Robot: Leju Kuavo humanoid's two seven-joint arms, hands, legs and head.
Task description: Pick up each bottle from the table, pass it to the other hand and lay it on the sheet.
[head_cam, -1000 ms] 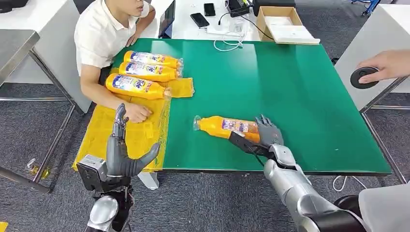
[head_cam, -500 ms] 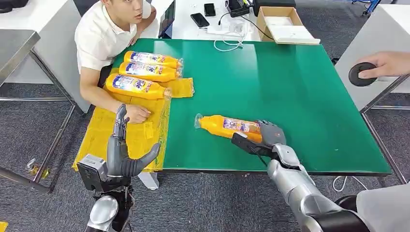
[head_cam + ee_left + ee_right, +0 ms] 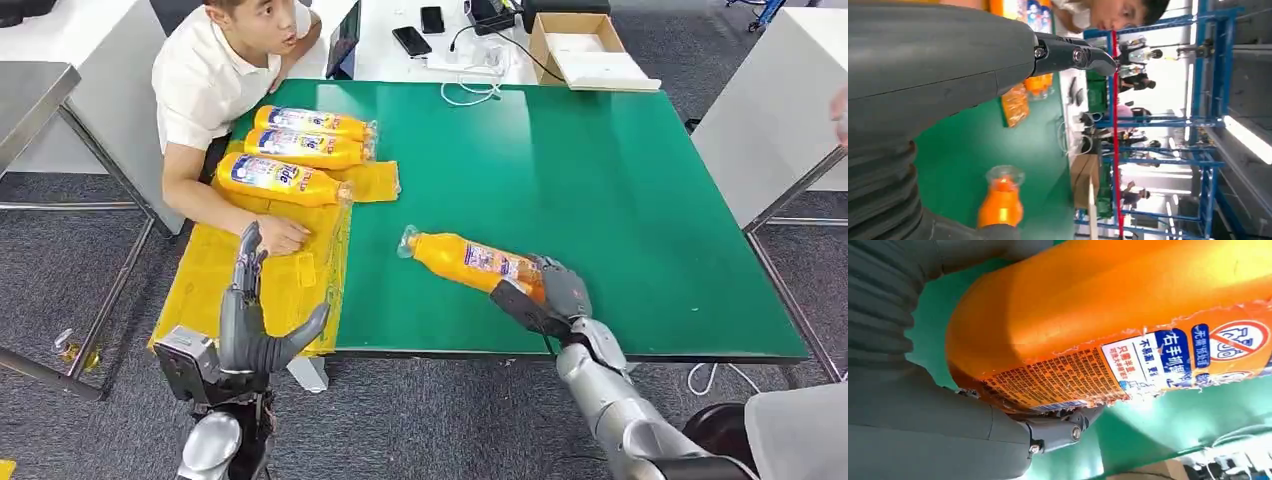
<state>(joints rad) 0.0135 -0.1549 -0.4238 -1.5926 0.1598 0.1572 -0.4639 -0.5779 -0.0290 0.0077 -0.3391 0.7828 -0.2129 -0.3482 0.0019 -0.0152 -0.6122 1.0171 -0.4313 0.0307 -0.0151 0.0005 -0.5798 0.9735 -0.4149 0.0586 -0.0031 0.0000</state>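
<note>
The green bench point(image 3: 620, 190) carries a yellow sheet point(image 3: 215, 270) at its left edge, where three bottles point(image 3: 285, 180) already lie side by side. The remaining orange bottle point(image 3: 465, 262) lies near the front edge, its base wrapped by the right hand point(image 3: 548, 292), seemingly gripped, though lift-off is unclear. The left hand point(image 3: 255, 320) waits empty with fingers spread, probably ready for the handover.

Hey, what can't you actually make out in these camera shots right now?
- Base of the orange bottle: head view, covered by the right hand.
- Whether that bottle is lifted off the green table: unclear in head view.
- Bottle label print: head view, too small.
- Left hand fingers: left wrist view, mostly cut off.
</note>
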